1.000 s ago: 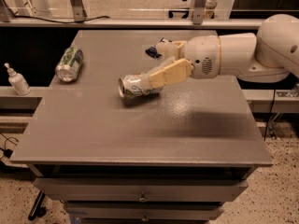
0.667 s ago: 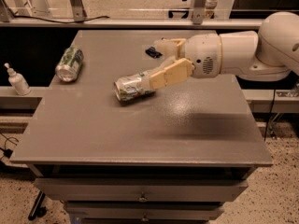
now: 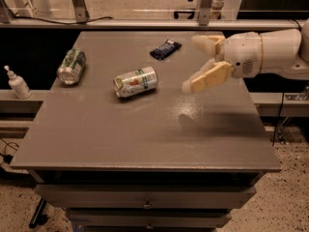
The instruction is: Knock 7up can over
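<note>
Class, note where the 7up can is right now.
In camera view, the 7up can lies on its side left of centre on the table, between the darker green can at image-left and the open gripper at image-right.

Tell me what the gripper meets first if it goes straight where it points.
Likely the 7up can, lying on its side ahead of the gripper. The open fingers point toward it, but the gripper hangs above the table, so it may pass over.
</note>
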You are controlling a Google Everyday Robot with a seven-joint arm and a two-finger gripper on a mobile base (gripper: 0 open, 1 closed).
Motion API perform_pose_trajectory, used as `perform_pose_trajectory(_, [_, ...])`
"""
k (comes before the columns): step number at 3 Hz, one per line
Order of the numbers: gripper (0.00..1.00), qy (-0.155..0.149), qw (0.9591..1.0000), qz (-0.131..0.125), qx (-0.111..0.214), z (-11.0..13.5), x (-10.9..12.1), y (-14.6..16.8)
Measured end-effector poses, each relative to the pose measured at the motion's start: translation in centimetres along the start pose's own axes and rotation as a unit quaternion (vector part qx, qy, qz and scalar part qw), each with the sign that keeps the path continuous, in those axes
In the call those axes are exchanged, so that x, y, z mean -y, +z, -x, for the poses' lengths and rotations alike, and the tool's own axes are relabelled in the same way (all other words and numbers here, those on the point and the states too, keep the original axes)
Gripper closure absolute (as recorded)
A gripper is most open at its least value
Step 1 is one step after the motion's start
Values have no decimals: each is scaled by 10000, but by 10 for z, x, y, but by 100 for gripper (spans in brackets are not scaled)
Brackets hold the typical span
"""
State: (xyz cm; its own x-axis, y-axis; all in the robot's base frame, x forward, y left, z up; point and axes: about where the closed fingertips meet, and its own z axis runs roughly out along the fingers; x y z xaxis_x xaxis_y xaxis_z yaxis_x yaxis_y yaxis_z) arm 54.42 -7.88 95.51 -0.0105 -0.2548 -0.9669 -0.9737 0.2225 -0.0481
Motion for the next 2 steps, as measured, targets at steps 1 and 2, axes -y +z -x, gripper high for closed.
perform_pose_trajectory(1, [0, -298, 9989, -292, -236, -18, 31, -45])
perform_pose_trajectory(2, [0, -351, 9986, -337, -226, -13, 34, -49])
